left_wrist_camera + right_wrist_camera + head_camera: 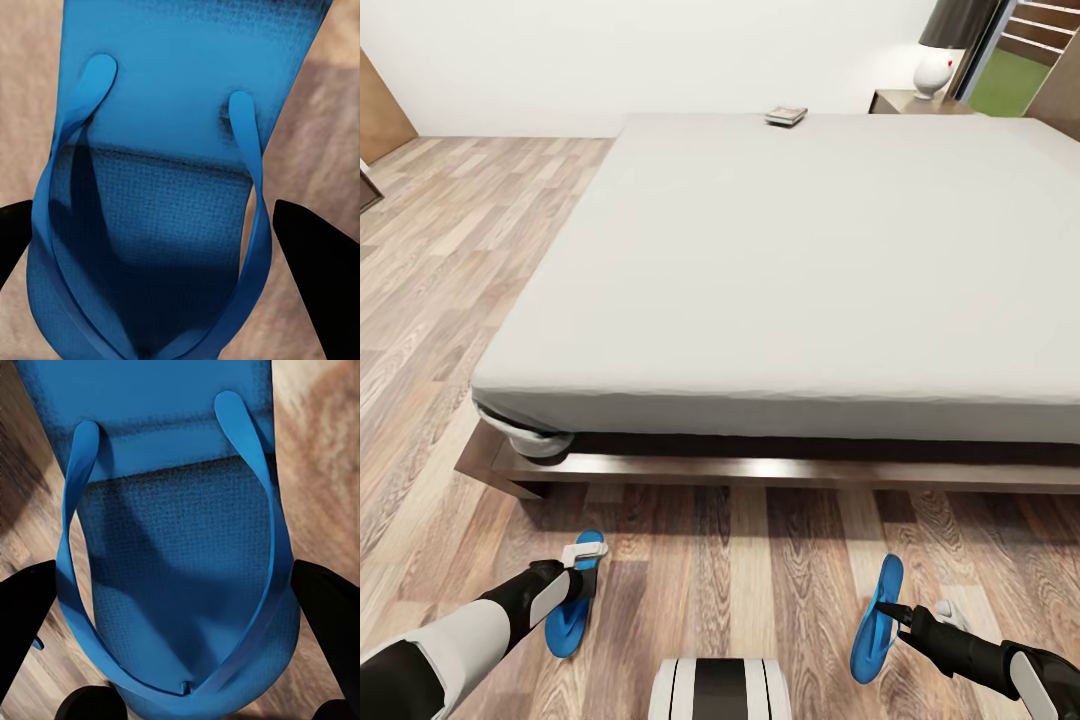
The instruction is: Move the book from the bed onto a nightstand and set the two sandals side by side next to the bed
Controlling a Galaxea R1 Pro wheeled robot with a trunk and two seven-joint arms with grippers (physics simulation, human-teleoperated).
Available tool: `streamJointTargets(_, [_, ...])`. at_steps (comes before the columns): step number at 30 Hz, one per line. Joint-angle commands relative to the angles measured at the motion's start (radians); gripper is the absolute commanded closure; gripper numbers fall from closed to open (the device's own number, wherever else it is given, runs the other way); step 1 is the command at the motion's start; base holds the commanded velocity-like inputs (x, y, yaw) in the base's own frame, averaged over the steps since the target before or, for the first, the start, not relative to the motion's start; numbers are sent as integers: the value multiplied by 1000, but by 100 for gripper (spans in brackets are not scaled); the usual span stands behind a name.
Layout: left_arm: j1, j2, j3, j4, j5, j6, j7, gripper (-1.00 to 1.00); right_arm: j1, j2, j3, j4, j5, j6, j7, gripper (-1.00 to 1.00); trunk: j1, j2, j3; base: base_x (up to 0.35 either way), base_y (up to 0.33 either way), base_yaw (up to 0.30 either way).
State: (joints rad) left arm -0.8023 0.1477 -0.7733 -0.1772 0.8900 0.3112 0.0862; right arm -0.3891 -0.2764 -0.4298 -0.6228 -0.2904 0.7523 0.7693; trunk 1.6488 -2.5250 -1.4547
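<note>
Judged both sandals (572, 600) (876, 618) light, thin, floppy; best pinched at straps (251, 217); left claw (169, 240) and right claw (176, 630) apart, straddling each.

- My left arm (455, 640) has a pale grey-white shell, turning glossy black toward the wrist.
- My left tool (582, 556) carries a light grey block at its end.
- My right arm (1000, 660) is black, with a pale piece near the wrist.
- My fingers (319, 262) are plain matte black wedges.
- My trunk (720, 688) is white with a dark grey centre band.
</note>
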Motion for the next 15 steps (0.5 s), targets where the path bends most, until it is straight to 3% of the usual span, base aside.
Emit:
streamJointTargets(1, [0, 1, -7, -4, 10, 5, 7, 100, 0, 0, -3, 0, -1, 6, 2, 100, 0, 0, -1, 0, 0, 0])
streamJointTargets(4, [0, 1, -7, -4, 10, 5, 7, 100, 0, 0, -3, 0, -1, 6, 2, 100, 0, 0, -1, 0, 0, 0])
streamJointTargets(15, [0, 1, -7, -4, 10, 5, 7, 100, 0, 0, -3, 0, -1, 6, 2, 100, 5, -3, -43, 0, 0, 0])
